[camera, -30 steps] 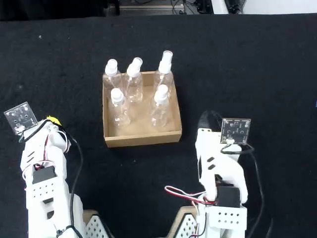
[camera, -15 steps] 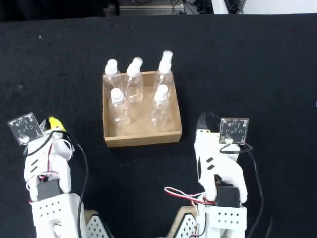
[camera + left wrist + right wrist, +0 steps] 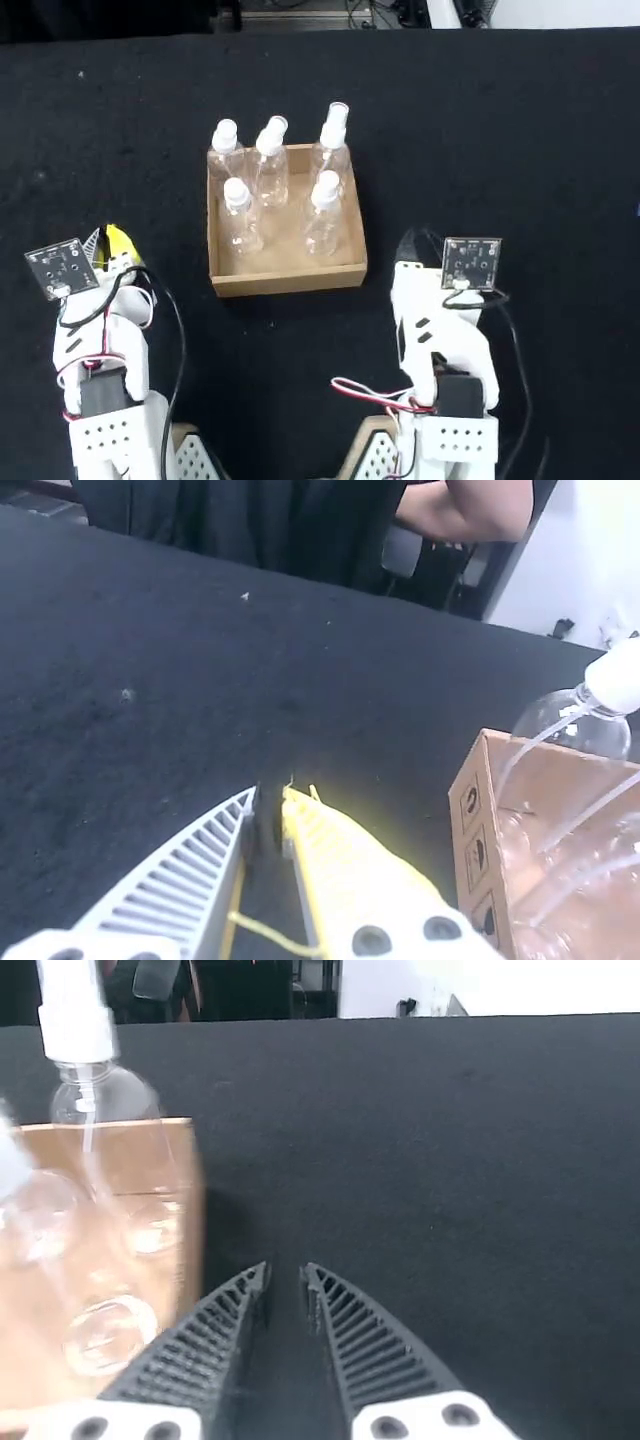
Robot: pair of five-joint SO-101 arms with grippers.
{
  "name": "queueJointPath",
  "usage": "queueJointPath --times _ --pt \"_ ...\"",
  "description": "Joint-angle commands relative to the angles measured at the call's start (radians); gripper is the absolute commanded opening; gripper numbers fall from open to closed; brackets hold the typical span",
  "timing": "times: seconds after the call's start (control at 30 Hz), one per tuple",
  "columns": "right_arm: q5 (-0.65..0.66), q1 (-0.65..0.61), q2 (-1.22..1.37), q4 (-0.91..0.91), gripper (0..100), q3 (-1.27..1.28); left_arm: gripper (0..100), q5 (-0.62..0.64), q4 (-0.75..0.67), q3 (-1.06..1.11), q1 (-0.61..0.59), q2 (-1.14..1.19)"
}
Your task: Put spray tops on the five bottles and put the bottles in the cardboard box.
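Note:
The cardboard box (image 3: 286,277) sits mid-table with several clear bottles standing in it, each with a white spray top, such as the back-right bottle (image 3: 333,135) and the front-left bottle (image 3: 239,212). My left gripper (image 3: 107,244), with one yellow finger, hovers near the table's front left, left of the box, shut and holding nothing. In the left wrist view the left gripper (image 3: 270,798) points past the box corner (image 3: 478,815) and a bottle (image 3: 590,715). My right gripper (image 3: 408,246) lies just right of the box's front corner, shut and holding nothing. In the right wrist view the right gripper (image 3: 285,1278) lies beside the box (image 3: 120,1175) and a bottle (image 3: 85,1070).
Black cloth (image 3: 500,130) covers the whole table, with bare cloth around the box on all sides. Both arm bases stand at the front edge, with loose wires (image 3: 365,390) by the right one.
The left arm has risen a little and shifted slightly right. The right arm, box and bottles have stayed put.

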Motion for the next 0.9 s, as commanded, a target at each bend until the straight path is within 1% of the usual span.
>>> queueJointPath --times 0.0,0.07,0.33,0.4,0.5,0.57,0.6,0.77,0.87 --pt "0.000 -0.066 -0.094 -0.008 1.2 -0.004 3 -0.006 0.002 0.025 0.015 -0.020" --pt "0.002 -0.068 -0.094 0.063 1.2 -0.004 3 -0.006 0.002 0.025 0.021 -0.020" --pt "0.000 -0.066 -0.094 0.440 1.2 -0.004 3 -0.006 0.002 0.025 0.022 -0.018" --pt "0.002 -0.066 -0.094 0.520 1.2 -0.004 3 -0.006 -0.002 0.025 0.053 0.008" --pt "0.003 -0.066 -0.094 0.565 1.2 -0.004 3 -0.008 -0.018 0.028 0.091 0.044" --pt "0.003 -0.066 -0.094 0.628 1.1 -0.004 3 -0.008 -0.051 0.030 0.122 0.081" --pt "0.003 -0.068 -0.099 0.631 1.1 -0.004 3 -0.011 -0.066 0.030 0.128 0.100" --pt "0.003 -0.068 -0.097 0.628 1.1 -0.004 3 -0.107 -0.121 0.030 0.137 0.173" --pt "0.003 -0.068 -0.097 0.628 1.1 -0.004 3 -0.137 -0.144 0.030 0.136 0.187"
